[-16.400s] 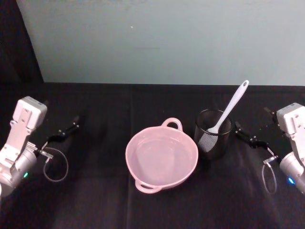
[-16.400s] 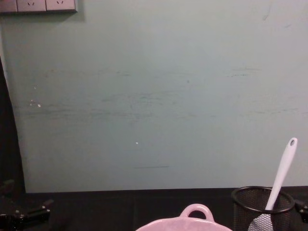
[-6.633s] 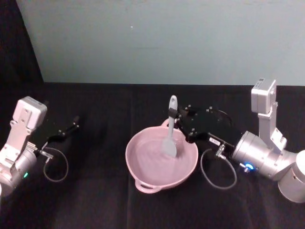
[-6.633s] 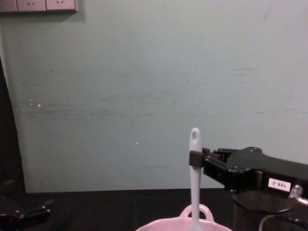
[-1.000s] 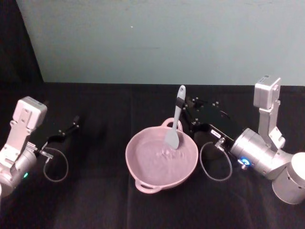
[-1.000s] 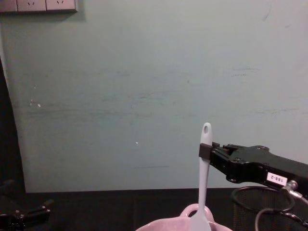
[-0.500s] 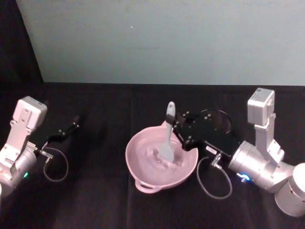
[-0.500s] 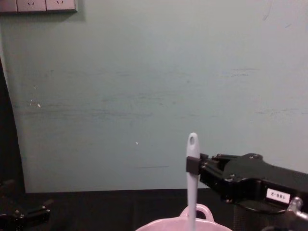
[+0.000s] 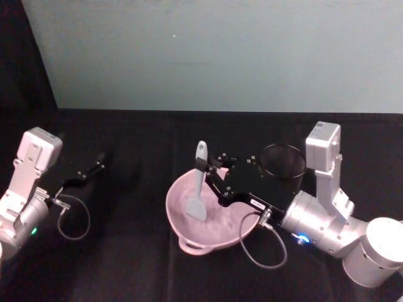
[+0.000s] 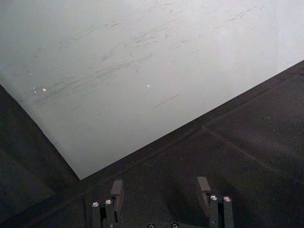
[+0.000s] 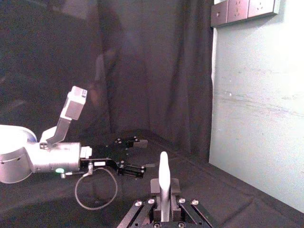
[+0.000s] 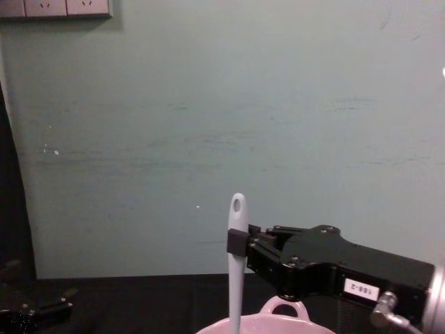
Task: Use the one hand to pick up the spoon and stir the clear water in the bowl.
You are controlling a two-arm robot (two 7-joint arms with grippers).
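On the left, the left fingers [image 9: 93, 168] are resting low over the black bench [image 9: 126, 264], well apart from the bowl. In the left wrist view these fingers [image 10: 117, 190] are standing spread, with bare bench showing between them and nothing in their grasp.

Toward the middle, the pale pink bowl [image 9: 181, 217] is sitting on the bench, directly below the right fingers [image 9: 210, 168]. The white spoon [image 9: 200, 182] is standing nearly upright in it: its blade is hanging below the fingers, down inside the bowl toward its left side, while the holed end of the handle is poking up above them.

The right fingers [image 12: 236, 242] are pinching the spoon [image 12: 235, 292] on its handle, a little under the hole, reaching in from the right over the bowl [image 12: 285, 307]. The right wrist view is showing the handle [image 11: 163, 171] rising straight out from between the closed fingers [image 11: 155, 186].

Further right, behind the black body of those fingers, the black mesh cup [image 9: 283, 162] is standing just beside the bowl.
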